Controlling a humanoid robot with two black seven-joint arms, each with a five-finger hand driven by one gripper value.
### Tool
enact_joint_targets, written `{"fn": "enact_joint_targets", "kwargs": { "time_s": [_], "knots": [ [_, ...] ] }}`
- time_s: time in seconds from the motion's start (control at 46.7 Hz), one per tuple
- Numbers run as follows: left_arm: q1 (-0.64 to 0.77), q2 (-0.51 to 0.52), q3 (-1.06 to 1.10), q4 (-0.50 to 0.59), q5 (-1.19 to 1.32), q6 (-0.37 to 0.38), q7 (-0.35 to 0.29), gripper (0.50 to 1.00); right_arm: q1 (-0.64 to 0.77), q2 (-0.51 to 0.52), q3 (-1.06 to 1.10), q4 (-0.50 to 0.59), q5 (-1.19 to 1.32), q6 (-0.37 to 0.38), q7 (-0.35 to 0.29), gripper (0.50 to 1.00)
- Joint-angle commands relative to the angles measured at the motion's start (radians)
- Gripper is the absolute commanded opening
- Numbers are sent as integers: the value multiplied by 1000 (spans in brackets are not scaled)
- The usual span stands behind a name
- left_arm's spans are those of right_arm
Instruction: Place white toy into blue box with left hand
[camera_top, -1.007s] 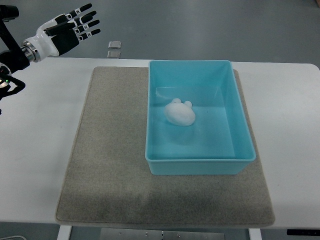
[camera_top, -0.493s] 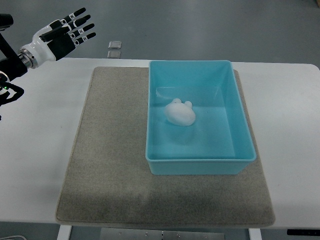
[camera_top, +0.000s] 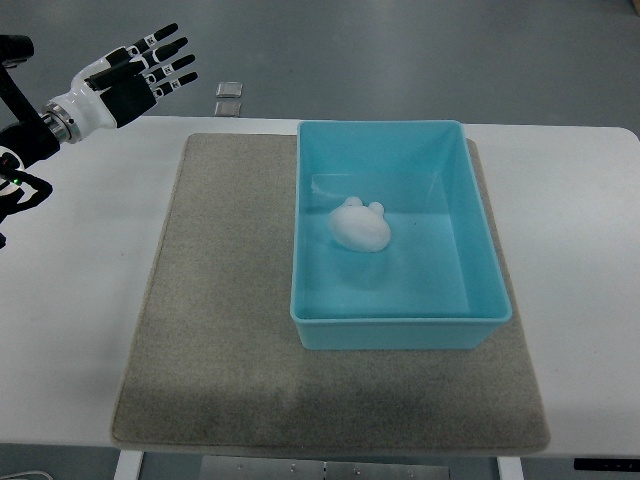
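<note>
While the white toy (camera_top: 360, 227) lies inside the blue box (camera_top: 400, 335), the left hand (camera_top: 128, 78) hovers well apart, fingers spread, empty.

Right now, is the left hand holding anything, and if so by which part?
Nothing is held. The left hand is open, fingers spread, above the table's far left corner; the white toy lies inside the blue box.

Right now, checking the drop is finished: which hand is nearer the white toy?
Left. The left hand hovers open over the table's far-left corner, well clear of the white toy, which lies inside the blue box. The right hand is out of view.
</note>
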Motion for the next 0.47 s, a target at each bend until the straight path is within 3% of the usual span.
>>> {"fn": "enact_joint_targets", "kwargs": {
  "time_s": [0.0, 0.45],
  "knots": [
    [-1, 2, -1, -2, 0, 0, 0, 1000, 0, 0, 0, 2, -2, 0, 0, 936],
    [-1, 8, -1, -2, 2, 0, 0, 1000, 3, 0, 0, 54, -7, -3, 29, 936]
  ]
}}
